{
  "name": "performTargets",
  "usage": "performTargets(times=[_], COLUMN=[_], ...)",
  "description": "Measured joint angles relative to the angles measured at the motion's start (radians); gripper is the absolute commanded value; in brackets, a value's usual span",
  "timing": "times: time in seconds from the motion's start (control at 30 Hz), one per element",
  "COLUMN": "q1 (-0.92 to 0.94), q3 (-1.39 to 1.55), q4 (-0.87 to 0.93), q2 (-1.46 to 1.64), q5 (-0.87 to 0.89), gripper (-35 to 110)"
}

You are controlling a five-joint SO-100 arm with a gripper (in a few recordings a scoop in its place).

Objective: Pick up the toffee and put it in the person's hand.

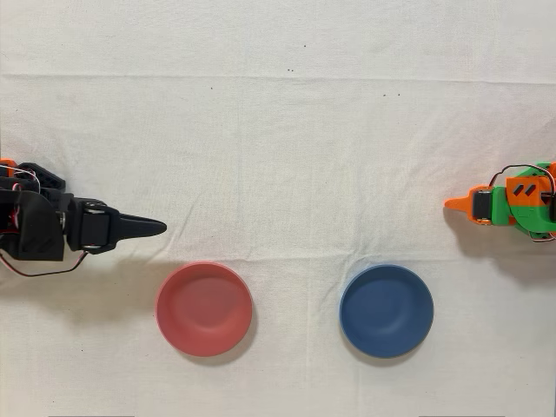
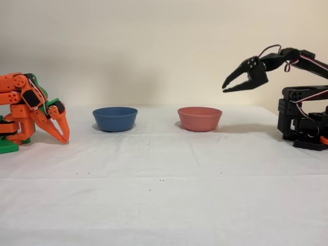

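The black arm's gripper (image 2: 229,84) is held raised above the bench (image 2: 164,174), parted and empty, beside the red bowl (image 2: 199,118); the toffee's direction from it cannot be told.

Lighting's soft and even in both views, bright enough with no glare on the white cloth (image 1: 278,130). Bowls (image 1: 204,308) and arms throw faint blurry shadows, a dim patch lying just below the gripper (image 1: 156,228) fingers overhead. Focus is decent, slightly soft in the fixed view's foreground.
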Motion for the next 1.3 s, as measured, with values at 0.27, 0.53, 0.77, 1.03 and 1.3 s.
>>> performTargets(times=[0.27,0.53,0.77,1.03,1.3], q1=[-0.005,-0.034,-0.058,-0.080,-0.080], q3=[0.152,0.301,0.396,0.408,0.423], q4=[-0.031,-0.028,-0.023,0.032,0.080], q2=[0.084,0.169,0.239,0.245,0.247], q5=[-0.008,-0.038,-0.067,-0.049,-0.025], gripper=[0,0,0,0,0])
